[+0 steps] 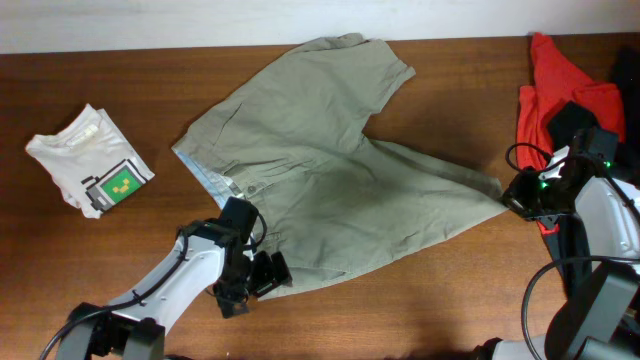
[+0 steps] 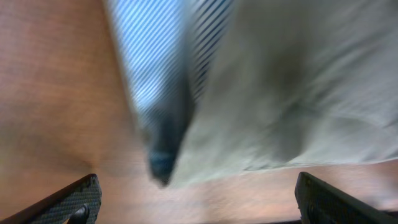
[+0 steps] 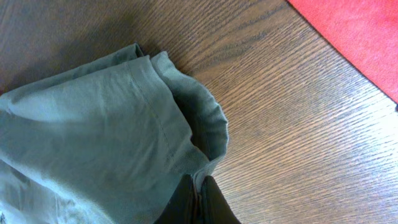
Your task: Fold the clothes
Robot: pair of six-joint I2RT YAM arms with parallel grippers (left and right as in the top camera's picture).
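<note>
The khaki shorts [image 1: 330, 170] lie spread across the middle of the wooden table, waistband with striped lining [image 1: 205, 172] at the left. My left gripper [image 1: 262, 275] is open at the shorts' near edge; in the left wrist view the fingers [image 2: 199, 205] stand wide apart over bare wood, with the khaki cloth [image 2: 292, 93] just beyond. My right gripper [image 1: 512, 198] is shut on the hem of the right leg; the right wrist view shows the fingers [image 3: 199, 190] pinching the cloth [image 3: 112, 137].
A small folded white T-shirt with a green print [image 1: 90, 160] lies at the far left. Red [image 1: 555, 85] and black [image 1: 625, 80] garments lie at the back right, near my right arm. The red cloth [image 3: 354, 37] shows in the right wrist view.
</note>
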